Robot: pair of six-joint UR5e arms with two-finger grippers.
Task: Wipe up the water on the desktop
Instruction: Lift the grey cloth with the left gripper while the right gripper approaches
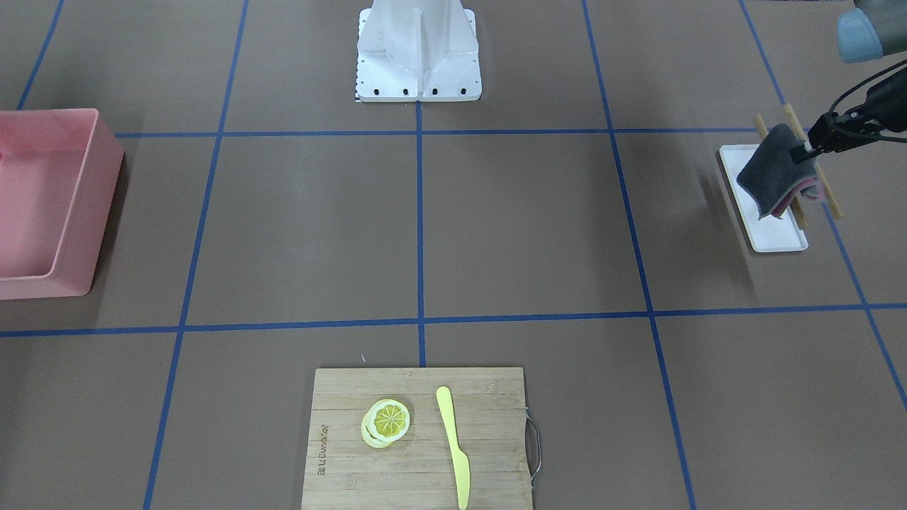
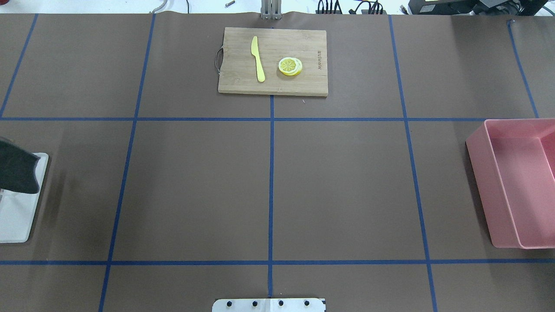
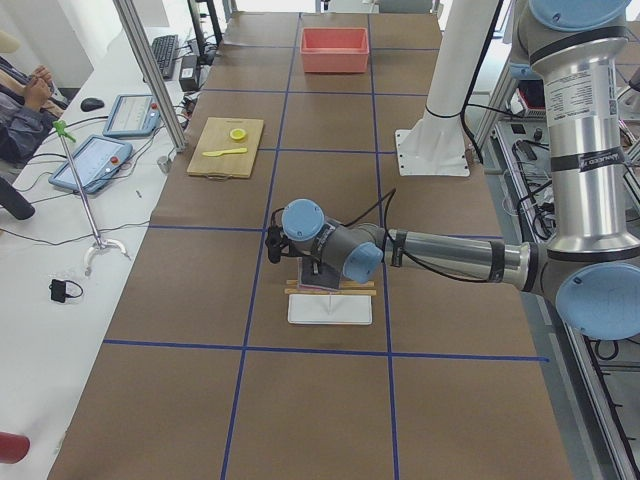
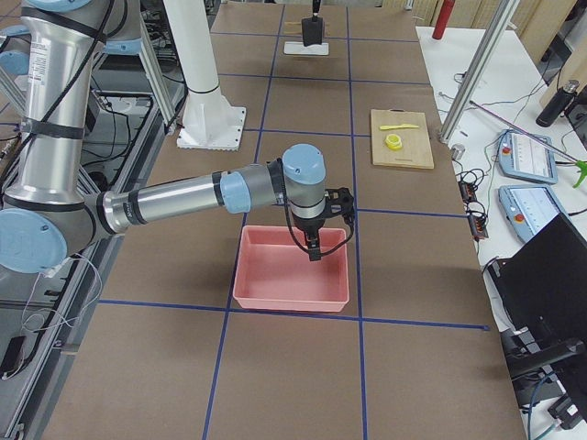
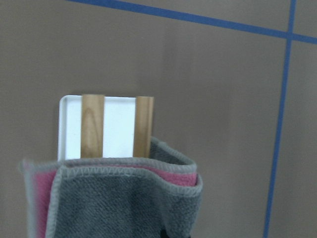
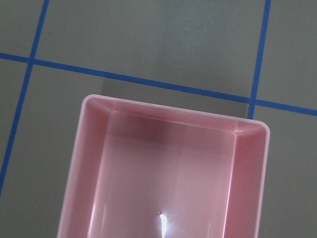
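1. Left gripper [image 1: 806,151] is clamped on the cloth [image 1: 772,177], held above the tray [image 1: 776,237] at the desktop [image 1: 524,227] left end.
2. Right gripper [image 4: 315,249] hangs over the bin [image 4: 275,289]; open or closed, I cannot tell.
3. No water shows anywhere; the wiping itself seems not yet begun.

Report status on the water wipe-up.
Left gripper: jaws shut on cloth, held over white tray. Right gripper over pink bin, jaws unreadable. Desktop: no water discernible; cutting board sits at far edge.
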